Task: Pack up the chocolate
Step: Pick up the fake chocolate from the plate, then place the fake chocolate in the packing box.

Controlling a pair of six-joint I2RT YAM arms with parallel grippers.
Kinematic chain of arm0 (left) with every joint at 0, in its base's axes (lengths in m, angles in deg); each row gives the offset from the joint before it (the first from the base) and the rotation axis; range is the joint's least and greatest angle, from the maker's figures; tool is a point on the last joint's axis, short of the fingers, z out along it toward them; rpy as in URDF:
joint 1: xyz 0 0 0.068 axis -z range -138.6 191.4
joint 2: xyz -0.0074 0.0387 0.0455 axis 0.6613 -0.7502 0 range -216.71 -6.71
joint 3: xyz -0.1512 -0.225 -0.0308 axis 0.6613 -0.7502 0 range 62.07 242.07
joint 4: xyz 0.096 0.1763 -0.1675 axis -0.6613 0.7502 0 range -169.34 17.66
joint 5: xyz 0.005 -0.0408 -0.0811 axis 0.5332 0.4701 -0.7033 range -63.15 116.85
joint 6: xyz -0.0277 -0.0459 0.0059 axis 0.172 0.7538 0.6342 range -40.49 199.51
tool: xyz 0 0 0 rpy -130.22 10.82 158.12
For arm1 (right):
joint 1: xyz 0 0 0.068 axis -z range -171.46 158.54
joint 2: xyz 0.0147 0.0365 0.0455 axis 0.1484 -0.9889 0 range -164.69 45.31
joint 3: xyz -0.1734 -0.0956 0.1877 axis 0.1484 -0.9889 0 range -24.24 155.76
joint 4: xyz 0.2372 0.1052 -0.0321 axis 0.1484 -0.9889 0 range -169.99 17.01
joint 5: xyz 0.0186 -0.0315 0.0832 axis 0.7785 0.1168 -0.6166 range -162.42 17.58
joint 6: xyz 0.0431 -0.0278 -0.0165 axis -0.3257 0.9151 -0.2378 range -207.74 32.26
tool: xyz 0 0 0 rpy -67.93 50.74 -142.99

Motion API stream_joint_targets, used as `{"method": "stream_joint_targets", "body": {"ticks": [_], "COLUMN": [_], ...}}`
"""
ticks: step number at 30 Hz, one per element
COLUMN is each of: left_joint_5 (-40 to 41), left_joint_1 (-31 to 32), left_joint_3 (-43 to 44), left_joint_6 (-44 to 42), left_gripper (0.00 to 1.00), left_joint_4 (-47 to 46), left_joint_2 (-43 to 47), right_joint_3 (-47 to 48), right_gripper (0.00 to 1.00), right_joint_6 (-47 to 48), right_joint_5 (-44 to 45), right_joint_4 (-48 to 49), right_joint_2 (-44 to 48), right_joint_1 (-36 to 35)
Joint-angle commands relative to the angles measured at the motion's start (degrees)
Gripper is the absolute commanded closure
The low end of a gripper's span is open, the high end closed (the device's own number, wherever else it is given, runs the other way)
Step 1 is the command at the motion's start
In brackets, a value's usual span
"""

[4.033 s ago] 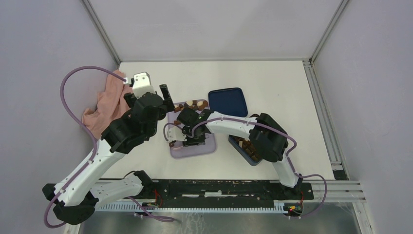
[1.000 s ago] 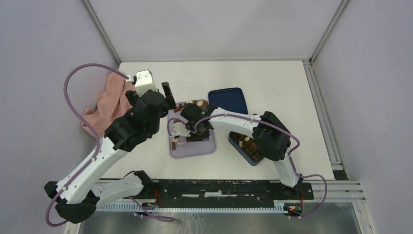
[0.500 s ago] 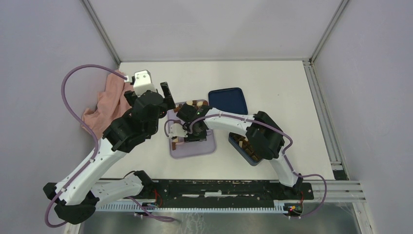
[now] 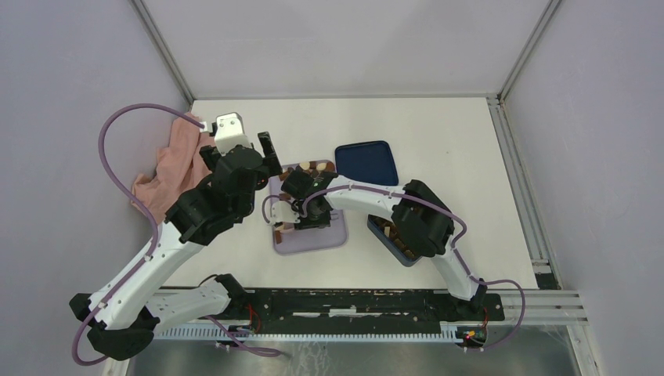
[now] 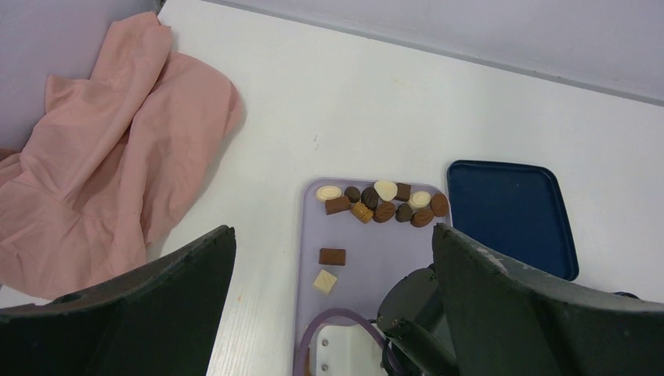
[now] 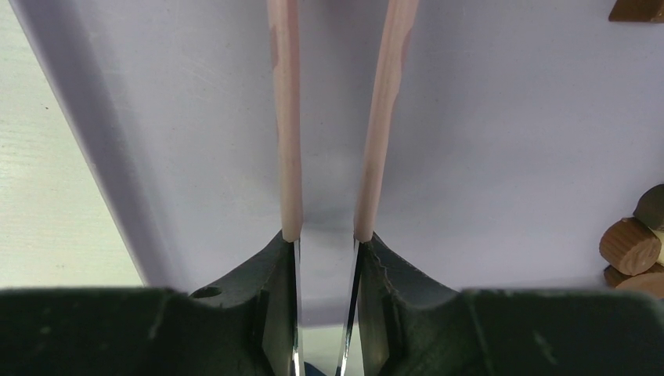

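Note:
Chocolate pieces, brown and cream, lie in a row point(image 5: 384, 202) at the far edge of the lilac tray point(image 5: 376, 251). A brown bar point(image 5: 332, 256) and a cream square point(image 5: 325, 280) lie apart near its left edge. The row also shows in the top view point(image 4: 313, 166). My right gripper point(image 4: 286, 222) hangs low over the tray's middle. In its wrist view point(image 6: 335, 47) the fingers stand a narrow gap apart with pink tongs held between them, and the tips run off the top. My left gripper point(image 5: 333, 313) is wide open and empty, high above the tray.
A dark blue lid point(image 4: 368, 163) lies beyond the tray. The dark blue box point(image 4: 391, 239) sits right of the tray, mostly hidden under my right arm. A pink cloth point(image 4: 168, 168) is bunched at the table's left. Two brown pieces point(image 6: 630, 244) lie near the right gripper.
My right gripper has shifted only slightly over the tray. The left arm has hardly moved.

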Motion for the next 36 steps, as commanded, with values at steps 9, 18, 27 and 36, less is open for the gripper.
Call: {"method": "stream_joint_targets", "body": {"ticks": [9,18,27,36], "left_joint_5": [0.1,-0.7,-4.6,-11.5], "left_joint_1": [-0.4,-0.4,-0.4,-0.5], "left_joint_3": [0.8,2.4,0.9,1.2], "left_joint_6": [-1.4,-3.4,-4.1,-2.8], "left_gripper": [0.0,0.0,0.0,0.0], "left_joint_4": [-3.6,-7.8,-12.7,-17.4], "left_joint_2": [-0.4,-0.7,-4.0,-12.5], "right_joint_3": [-3.1,-13.1,-28.8,-46.6], "right_gripper": [0.8,0.8,0.8,0.8], "right_joint_6": [0.4,3.8,12.0,23.3], "right_joint_5": [-6.3,-11.4,-12.4,-9.8], "right_joint_4": [1.9,2.8,-0.3,-6.0], "right_joint_2": [11.1,25.6,45.1,64.8], "right_joint_1": [4.4,9.1,20.6,36.5]}}
